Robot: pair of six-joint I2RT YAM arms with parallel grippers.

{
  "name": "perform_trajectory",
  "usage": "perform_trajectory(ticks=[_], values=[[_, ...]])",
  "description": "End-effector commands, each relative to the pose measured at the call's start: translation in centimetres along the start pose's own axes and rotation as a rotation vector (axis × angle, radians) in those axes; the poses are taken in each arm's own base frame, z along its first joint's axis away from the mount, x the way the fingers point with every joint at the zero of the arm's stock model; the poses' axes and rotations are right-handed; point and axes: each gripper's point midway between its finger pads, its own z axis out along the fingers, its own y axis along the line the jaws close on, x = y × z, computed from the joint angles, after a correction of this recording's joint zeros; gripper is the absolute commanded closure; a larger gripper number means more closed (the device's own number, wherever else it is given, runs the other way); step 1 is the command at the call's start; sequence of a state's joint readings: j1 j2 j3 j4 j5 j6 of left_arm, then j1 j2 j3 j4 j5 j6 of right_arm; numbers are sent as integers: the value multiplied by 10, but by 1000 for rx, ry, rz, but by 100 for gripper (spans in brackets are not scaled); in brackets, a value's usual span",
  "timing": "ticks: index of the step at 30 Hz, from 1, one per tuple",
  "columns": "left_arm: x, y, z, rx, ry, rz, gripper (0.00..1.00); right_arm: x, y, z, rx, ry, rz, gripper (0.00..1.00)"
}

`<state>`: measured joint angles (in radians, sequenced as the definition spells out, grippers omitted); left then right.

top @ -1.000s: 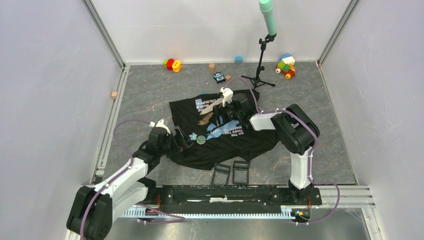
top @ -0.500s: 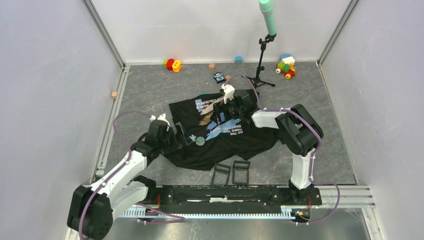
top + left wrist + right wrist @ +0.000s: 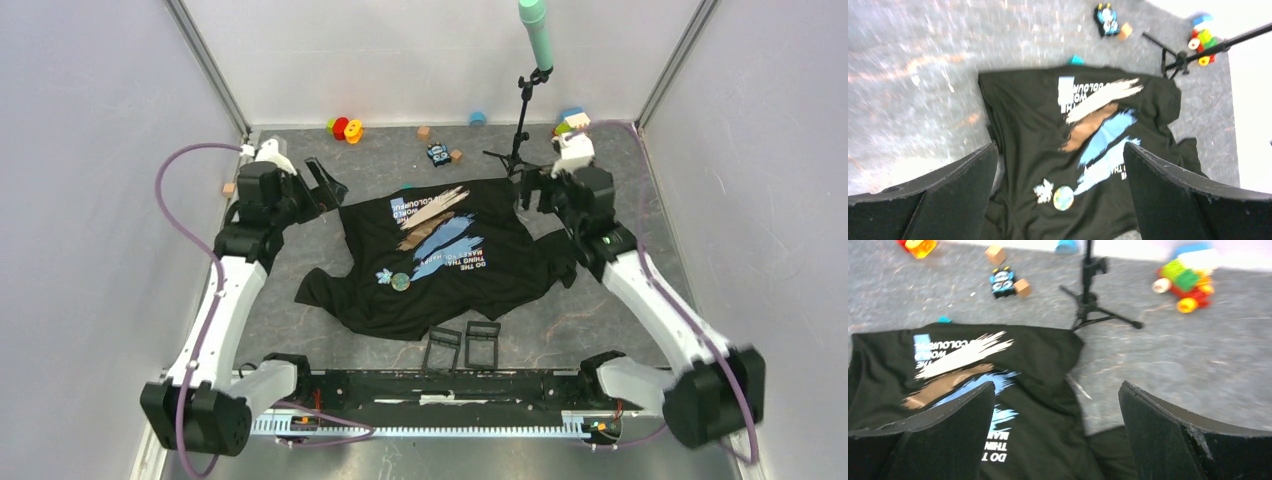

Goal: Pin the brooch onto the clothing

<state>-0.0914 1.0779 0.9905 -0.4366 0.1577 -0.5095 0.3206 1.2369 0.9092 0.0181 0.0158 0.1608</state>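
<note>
black short-sleeved t-shirt with blue and tan brush strokes and white lettering (image 3: 490, 290) lies spread print-up mid-way across the grey marbled table (image 3: 300, 240), with the lettering upside down from the top camera. small round blue-green brooch (image 3: 401, 282) sits on the shirt at the near-left end of the print, just beside a small white leaf-shaped piece (image 3: 384, 276). can't tell whether the pin goes through the cloth. left gripper (image 3: 333, 187) is released, jaws wide with nothing between them, raised off the table just past the shirt's far-left corner and not touching it. its wrist view looks down on the shirt, with the brooch low in frame between the two black fingers (image 3: 948, 195). right gripper (image 3: 530, 192) is likewise spread and empty, raised by the shirt's far-right corner, near the black tripod stand with a teal-tipped pole (image 3: 517, 152). its wrist view shows the print's right part below the left finger. brooch is well apart from both claws, somewhat nearer the left one. two black rectangular frames (image 3: 465, 345) lie just off the shirt's near hem. multicoloured toy block car (image 3: 570, 128) and red-yellow toy (image 3: 345, 128) sit at the far edge, well clear of the shirt.
</note>
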Motion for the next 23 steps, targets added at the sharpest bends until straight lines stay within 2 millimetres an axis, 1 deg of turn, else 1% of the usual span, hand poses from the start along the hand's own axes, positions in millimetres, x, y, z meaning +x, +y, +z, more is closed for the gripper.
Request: perform_trajectory(ticks=[1, 3, 5, 6, 8, 9, 11, 13, 18, 23], values=[[-79, -20, -54, -7, -287, 180, 0, -17, -50, -69, 276, -90, -65, 2], [-97, -31, -73, 27, -391, 214, 0, -27, -61, -92, 337, -171, -75, 2], [-106, -37, -87, 57, -487, 251, 0, -26, -73, -112, 399, -234, -74, 2], [-102, -32, -88, 54, -510, 261, 0, -23, -77, -119, 415, -263, -71, 2], [-94, -17, -88, 7, -530, 254, 0, -11, -83, -128, 440, -311, -62, 2], [-87, -11, -85, -11, -516, 255, 0, -3, -85, -130, 446, -320, -60, 2], [-79, -1, -83, -42, -498, 250, 0, 8, -87, -134, 454, -332, -60, 2], [-75, 4, -81, -59, -488, 248, 0, 14, -89, -136, 459, -333, -65, 2], [-77, 3, -80, -57, -486, 252, 0, 10, -89, -138, 462, -337, -64, 2], [-73, 7, -81, -77, -470, 261, 0, 5, -87, -141, 449, -351, -62, 2]])
